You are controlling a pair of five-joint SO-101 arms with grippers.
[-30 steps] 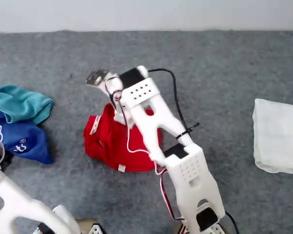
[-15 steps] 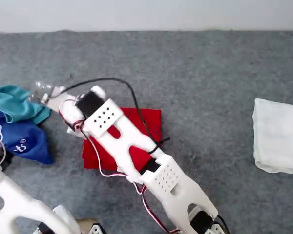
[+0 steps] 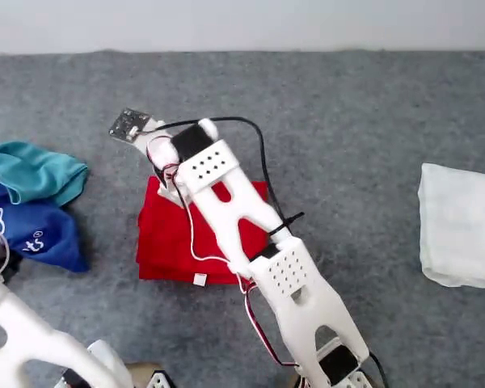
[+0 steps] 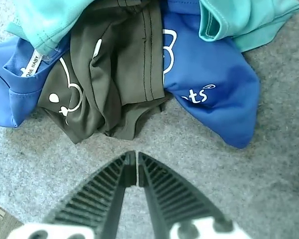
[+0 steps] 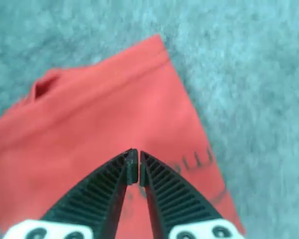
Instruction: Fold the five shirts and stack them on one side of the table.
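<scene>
The right fingers (image 5: 135,167) are clenched tip to tip with nothing between them. They are poised over a red fabric shirt (image 5: 94,119) folded into a flat rectangle on the grey felt-covered bench (image 3: 372,121). The red cloth spreads beneath and ahead of the fingertips, and one of its corners lies beyond them.

The left fingers (image 4: 137,169) are likewise pressed together and empty, above bare bench. Just ahead of their tips lies a crumpled heap. A dark olive fabric shirt with white print (image 4: 114,74) is in the middle, a royal-blue shirt (image 4: 214,99) shows on either side of it, and a teal shirt (image 4: 239,20) is draped over the far edge.

A folded white cloth shirt (image 3: 461,226) lies well apart from both pairs of fingers.
</scene>
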